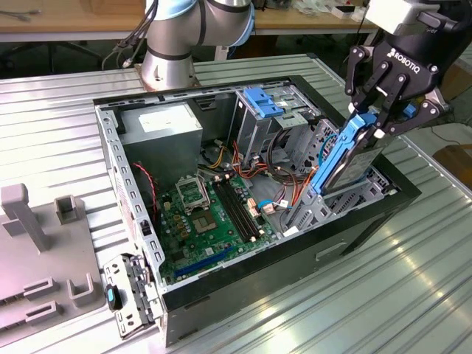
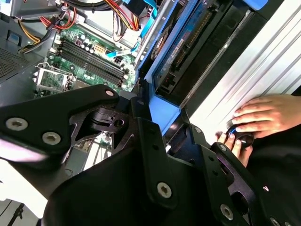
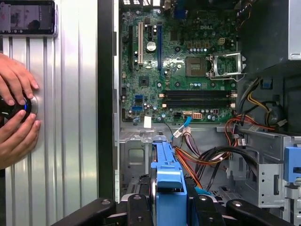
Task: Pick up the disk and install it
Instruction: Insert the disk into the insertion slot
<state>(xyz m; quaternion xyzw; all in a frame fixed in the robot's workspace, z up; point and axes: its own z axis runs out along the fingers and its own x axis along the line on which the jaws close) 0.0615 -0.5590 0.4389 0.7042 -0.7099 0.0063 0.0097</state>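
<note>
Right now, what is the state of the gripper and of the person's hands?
Gripper: shut on the disk.
Person's hands: both on a dark round knob.

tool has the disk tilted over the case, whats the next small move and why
Probably ease the disk a little deeper along its own slant. The tool is shut on its blue top end, and the disk stands tilted with its lower end already in the metal bay at the edge of the computer case, most of it above the rim.

Robotics lab — ribbed metal table point(image 1: 413, 295), opened computer case point(image 1: 295, 269), wooden bench point(image 1: 59, 22) behind
</note>
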